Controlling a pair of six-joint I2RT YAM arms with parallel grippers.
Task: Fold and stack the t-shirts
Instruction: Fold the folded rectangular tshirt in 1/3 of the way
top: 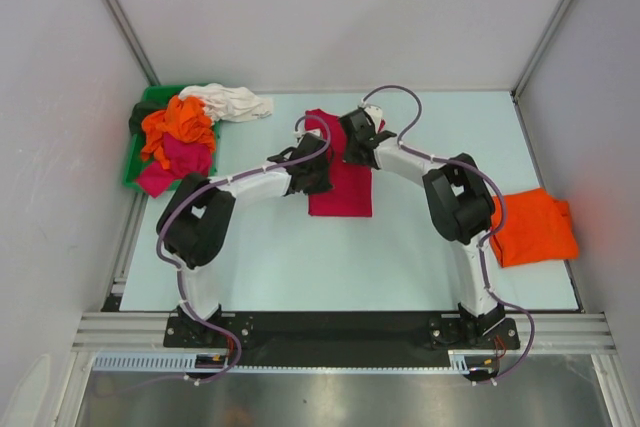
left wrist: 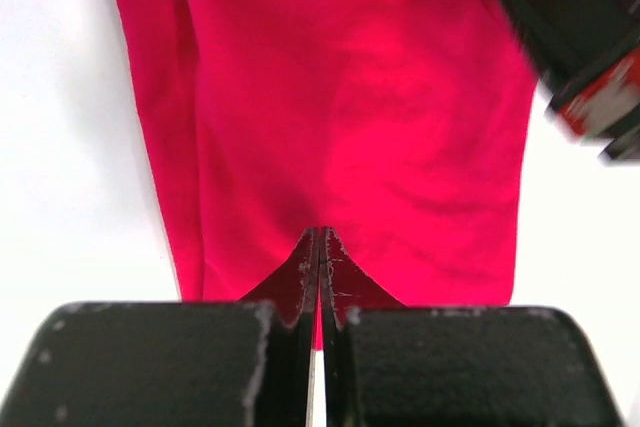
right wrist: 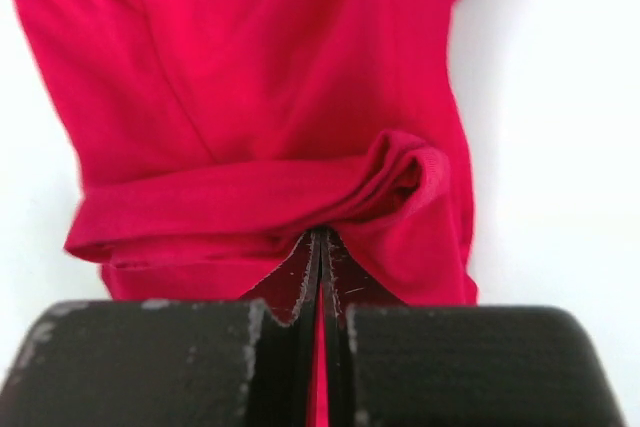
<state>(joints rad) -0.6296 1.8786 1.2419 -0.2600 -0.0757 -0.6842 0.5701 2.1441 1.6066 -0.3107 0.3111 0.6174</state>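
Observation:
A crimson t-shirt [top: 345, 195] lies as a long strip in the middle of the table. My left gripper [top: 316, 175] is over its left edge. In the left wrist view it is shut [left wrist: 320, 232], with the tips on the flat cloth [left wrist: 360, 97] and red showing in the slit between the jaws. My right gripper [top: 358, 145] is at the shirt's far end. It is shut [right wrist: 320, 234] on a bunched fold of the same shirt [right wrist: 250, 67]. A folded orange t-shirt [top: 535, 227] lies at the right.
A green bin [top: 131, 173] stands at the back left. It holds a heap of an orange shirt [top: 180, 123], a magenta one [top: 182, 159] and a dark one [top: 140, 115]. A white shirt [top: 232, 102] spills over its right side onto the table. Walls enclose the table on three sides.

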